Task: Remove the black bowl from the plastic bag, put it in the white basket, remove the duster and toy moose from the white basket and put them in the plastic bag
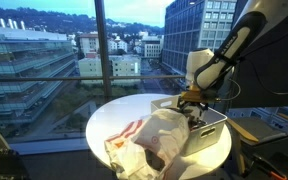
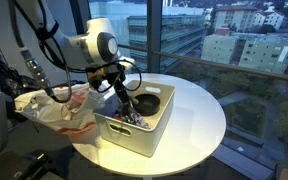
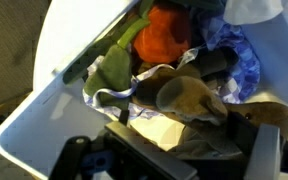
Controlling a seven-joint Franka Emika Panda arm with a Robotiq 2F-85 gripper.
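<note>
Tan plush, taken for the toy moose (image 3: 189, 100), is seen in the wrist view lying on top of the jumble in the white basket (image 2: 134, 135), with a rounded, slightly wrinkled body and a paler fold beneath it. Around it are packed soft pieces in orange, green and blue-white; some may belong to the duster, but which cannot be told. The gripper (image 2: 124, 103) is lowered into the near-left part of the basket, and in the wrist view its fingers appear spread wide at either side of the moose, with nothing clamped between them. The black bowl (image 2: 150, 100) is found sitting in the far end of the basket, so that step is judged done, and the removal of the moose is judged to be in hand. The moose is expected to be light, soft and easily squashed, not slippery or fragile; a hold across the thick middle of the body is advised, not on a thin limb, which could slide out. Neighbouring cloth may be caught and dragged up with it. The plastic bag (image 2: 54, 112) lies crumpled at the left of the round table (image 2: 199, 120), touching or just beside the basket.
</note>
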